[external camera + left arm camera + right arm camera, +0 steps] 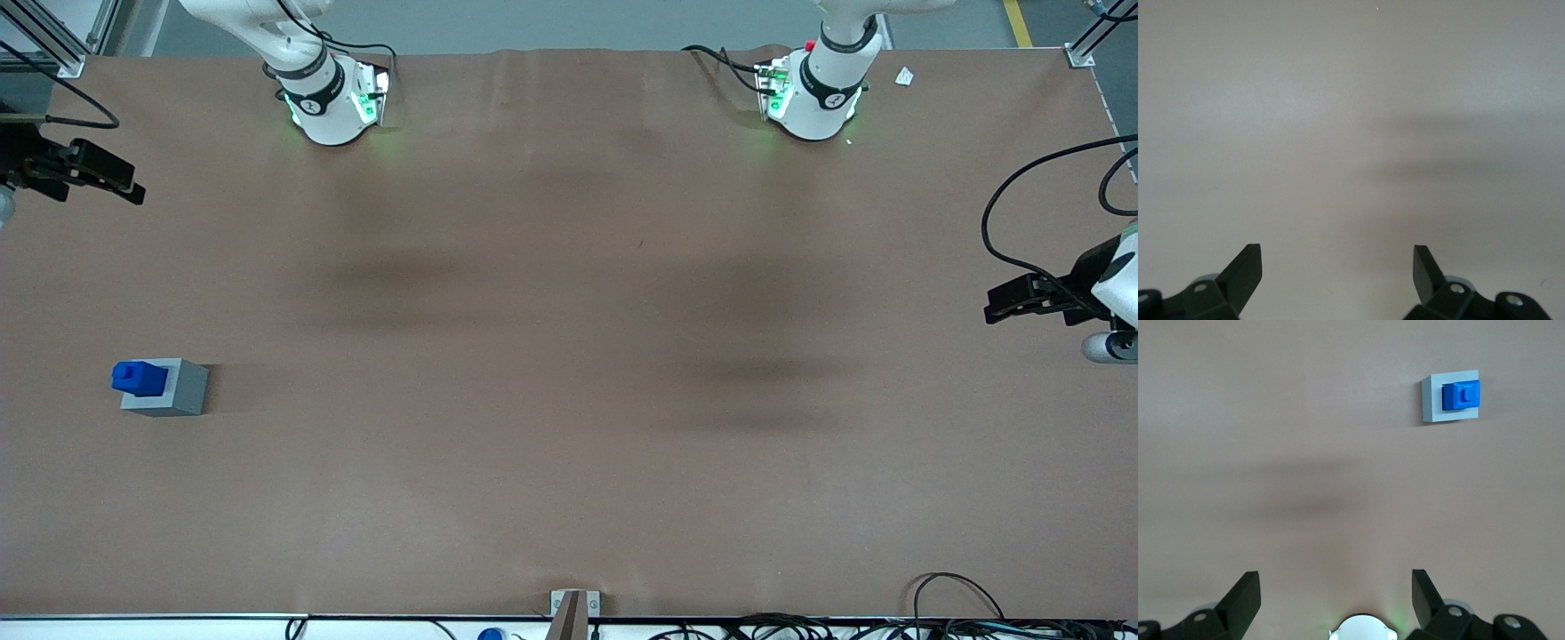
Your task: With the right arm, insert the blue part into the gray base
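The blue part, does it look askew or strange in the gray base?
Nothing stands out: the blue part stands in the gray base, stud up. The right arm's end effector hangs open, apart from both.

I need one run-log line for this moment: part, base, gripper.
blue part: standing in the socket of gray base | gripper: open, holding nothing, apart from the base, farther from the front camera | table: brown
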You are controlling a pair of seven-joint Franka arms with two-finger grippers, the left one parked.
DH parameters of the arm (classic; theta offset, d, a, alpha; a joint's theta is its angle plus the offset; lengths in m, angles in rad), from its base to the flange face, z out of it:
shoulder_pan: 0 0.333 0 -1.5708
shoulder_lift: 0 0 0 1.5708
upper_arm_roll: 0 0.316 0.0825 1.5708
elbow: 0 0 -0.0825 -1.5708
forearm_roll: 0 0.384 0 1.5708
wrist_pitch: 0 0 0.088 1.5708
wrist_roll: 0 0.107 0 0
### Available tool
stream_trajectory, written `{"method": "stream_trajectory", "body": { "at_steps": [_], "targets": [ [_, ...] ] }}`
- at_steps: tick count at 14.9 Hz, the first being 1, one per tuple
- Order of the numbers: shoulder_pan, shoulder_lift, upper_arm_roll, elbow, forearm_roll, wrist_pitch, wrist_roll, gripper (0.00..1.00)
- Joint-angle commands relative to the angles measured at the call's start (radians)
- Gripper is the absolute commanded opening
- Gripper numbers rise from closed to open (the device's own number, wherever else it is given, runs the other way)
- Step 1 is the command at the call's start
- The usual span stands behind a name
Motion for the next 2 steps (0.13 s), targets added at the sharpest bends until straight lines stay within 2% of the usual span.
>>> {"method": "stream_trajectory", "body": {
  "at_steps": [1, 2],
  "targets": [
    [0.000, 0.005, 0.001, 0.023, -0.004, -0.019, -0.023, 1.00],
    [0.002, 0.005, 0.001, 0.021, -0.004, -0.019, -0.021, 1.00]
  ]
}}
